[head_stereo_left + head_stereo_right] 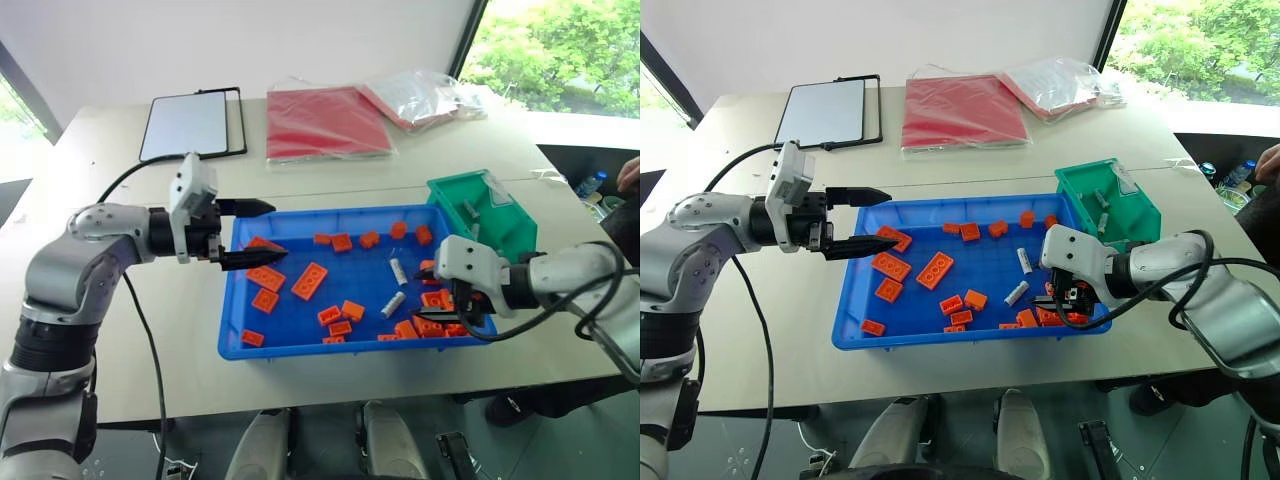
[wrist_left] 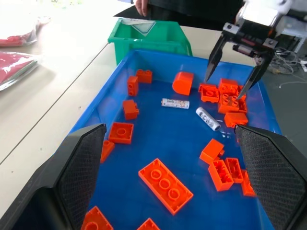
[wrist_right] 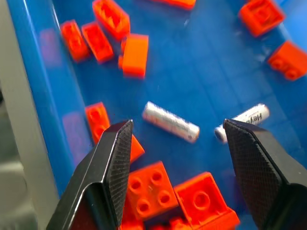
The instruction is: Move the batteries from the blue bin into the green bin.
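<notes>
Blue bin with batteries, labels unreadable; both jaws open, empty

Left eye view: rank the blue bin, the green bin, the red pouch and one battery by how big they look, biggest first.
1. blue bin
2. red pouch, though it lies farther from the camera, so its rank against the blue bin is less sure
3. green bin
4. battery, clearly the smallest
</notes>
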You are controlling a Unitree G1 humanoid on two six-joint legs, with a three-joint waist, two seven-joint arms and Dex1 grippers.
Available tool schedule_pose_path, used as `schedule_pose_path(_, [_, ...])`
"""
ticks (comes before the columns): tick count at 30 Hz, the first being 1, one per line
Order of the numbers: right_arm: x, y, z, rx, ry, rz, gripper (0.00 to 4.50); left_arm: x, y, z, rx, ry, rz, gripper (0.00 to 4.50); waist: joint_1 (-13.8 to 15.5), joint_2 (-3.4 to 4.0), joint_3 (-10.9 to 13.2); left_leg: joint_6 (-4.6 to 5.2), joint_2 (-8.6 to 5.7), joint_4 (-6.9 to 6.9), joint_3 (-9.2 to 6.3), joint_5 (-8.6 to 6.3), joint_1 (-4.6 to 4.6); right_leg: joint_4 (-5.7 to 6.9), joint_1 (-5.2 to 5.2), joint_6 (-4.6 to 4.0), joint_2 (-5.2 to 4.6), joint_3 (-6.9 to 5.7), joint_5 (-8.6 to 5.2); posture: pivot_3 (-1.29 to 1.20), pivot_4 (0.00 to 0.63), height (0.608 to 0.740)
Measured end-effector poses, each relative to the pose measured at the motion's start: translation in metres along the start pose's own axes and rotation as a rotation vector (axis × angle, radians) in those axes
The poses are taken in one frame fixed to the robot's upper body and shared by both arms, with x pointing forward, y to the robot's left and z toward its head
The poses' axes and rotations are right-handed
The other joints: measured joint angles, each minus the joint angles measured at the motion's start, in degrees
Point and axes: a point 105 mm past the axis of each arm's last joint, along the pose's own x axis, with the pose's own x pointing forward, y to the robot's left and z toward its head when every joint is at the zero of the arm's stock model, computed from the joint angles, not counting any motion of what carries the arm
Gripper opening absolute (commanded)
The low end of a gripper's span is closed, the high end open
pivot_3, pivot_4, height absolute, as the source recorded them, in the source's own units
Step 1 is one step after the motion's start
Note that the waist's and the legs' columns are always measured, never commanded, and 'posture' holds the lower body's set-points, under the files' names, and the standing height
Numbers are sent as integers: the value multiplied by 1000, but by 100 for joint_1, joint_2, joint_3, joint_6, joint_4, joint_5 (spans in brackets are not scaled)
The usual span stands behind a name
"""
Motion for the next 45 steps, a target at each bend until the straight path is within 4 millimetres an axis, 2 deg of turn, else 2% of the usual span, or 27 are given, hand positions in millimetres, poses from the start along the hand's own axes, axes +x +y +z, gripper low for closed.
schedule_pose_path(6, [23, -13, -7, -164, 30, 77, 3059, 0, -4, 2, 4, -6, 3, 4500, 27, -1, 1, -1, -3, 1, -2, 0, -3, 0, -2, 0, -2, 1, 0, 0, 150, 731])
schedule_pose_path(11, [40, -6, -18, -256, 56, 182, 3059, -3, -6, -1, -5, 5, 18, 4500, 52, -1, 1, -2, -6, 2, -4, 1, -4, 0, -1, 0, -3, 1, 1, 0, 150, 731])
schedule_pose_path(14, [42, -4, -18, -289, 49, 216, 2246, -3, -6, 0, -5, 2, 17, 4500, 45, -3, -1, -2, -5, 1, -5, 0, -2, 0, 2, 0, -2, 1, 1, 0, 150, 731])
schedule_pose_path(18, [48, 0, -14, -275, 12, 240, 143, -4, -5, 2, -3, -1, 25, 4500, 33, -4, -1, -2, -4, 1, -6, 1, -1, 1, 2, 0, -1, 1, 1, 0, 150, 731])
schedule_pose_path(19, [49, -1, -13, -255, 1, 229, 22, -5, -5, 2, -2, -3, 26, 4500, 33, -4, -1, -2, -4, 1, -7, 1, -1, 1, 1, 0, -1, 1, 1, 0, 150, 731])
schedule_pose_path(21, [49, -7, -9, -209, -28, 178, 25, -5, -5, 2, -3, -2, 28, 4500, 35, -3, -1, -3, -4, 1, -7, 1, -1, 2, 0, -1, -1, 2, 1, 0, 150, 731])
schedule_pose_path(24, [41, -22, 11, -100, -133, 43, 25, -5, -5, 2, -3, -2, 28, 4500, 44, -2, -1, -3, -5, 1, -7, 1, -3, 5, -2, -1, -2, 3, 1, 0, 150, 731])
schedule_pose_path(26, [25, -43, 25, -7, -205, -97, 25, -5, -5, 2, -3, -3, 28, 4500, 54, -2, -1, -3, -7, 2, -7, 1, -3, 4, -2, -1, -4, 3, 1, 0, 150, 731])
schedule_pose_path(28, [3, -66, 29, 69, -228, -258, 25, -5, -5, 2, -2, -4, 28, 4500, 70, -2, -1, -3, -9, 2, -8, 1, -4, 4, -2, -1, -6, 2, 1, 0, 150, 731])
schedule_pose_path(31, [-36, -104, 14, 152, -171, -561, 25, -4, -4, 2, -3, -10, 25, 4500, 119, -2, -1, -4, -13, 2, -5, 1, -5, 3, -2, -2, -10, 2, 1, 0, 150, 731])
schedule_pose_path(33, [-55, -120, -7, 191, -86, -708, 25, -2, -2, 3, -5, -20, 19, 4500, 157, -2, -1, -3, -13, 1, -1, 1, -5, 1, -2, -2, -12, 2, 1, 0, 150, 731])
schedule_pose_path(35, [-65, -127, -23, 211, -11, -792, 25, 1, 0, 4, 0, -29, 14, 4500, 162, -2, -1, -3, -13, 0, 0, 1, -5, 1, -2, -2, -12, 3, 1, 0, 150, 731])
schedule_pose_path(37, [-64, -126, -34, 214, 36, -812, 1069, 2, 1, 6, 8, -37, 12, 4500, 154, -2, -1, -3, -12, -1, 1, 1, -5, 1, -3, -2, -11, 3, 1, 0, 150, 731])
schedule_pose_path(38, [-61, -125, -37, 218, 46, -808, 1368, 3, 2, 6, 6, -39, 11, 4500, 138, -2, -1, -3, -12, -1, 2, 1, -4, 2, -3, -1, -12, 3, 1, 0, 150, 731])
schedule_pose_path(40, [-54, -123, -37, 232, 37, -801, 2403, 5, 2, 6, 6, -48, 4, 4500, 88, -2, -1, -3, -10, -1, 1, 1, -4, 4, -3, -1, -10, 3, 1, 0, 150, 731])
schedule_pose_path(42, [-45, -121, -27, 227, -23, -777, 2403, 8, 2, 7, 11, -49, -8, 4500, 38, -2, 0, -3, -10, -1, -1, 1, -4, 5, -3, -1, -9, 2, 1, 0, 150, 731])
schedule_pose_path(45, [-38, -116, 6, 217, -161, -735, 2403, 10, 2, 7, 15, -48, -17, 4500, 0, 2, 1, -2, -6, -4, -2, 1, -3, 8, -7, 0, -4, 3, 1, 0, 150, 731])
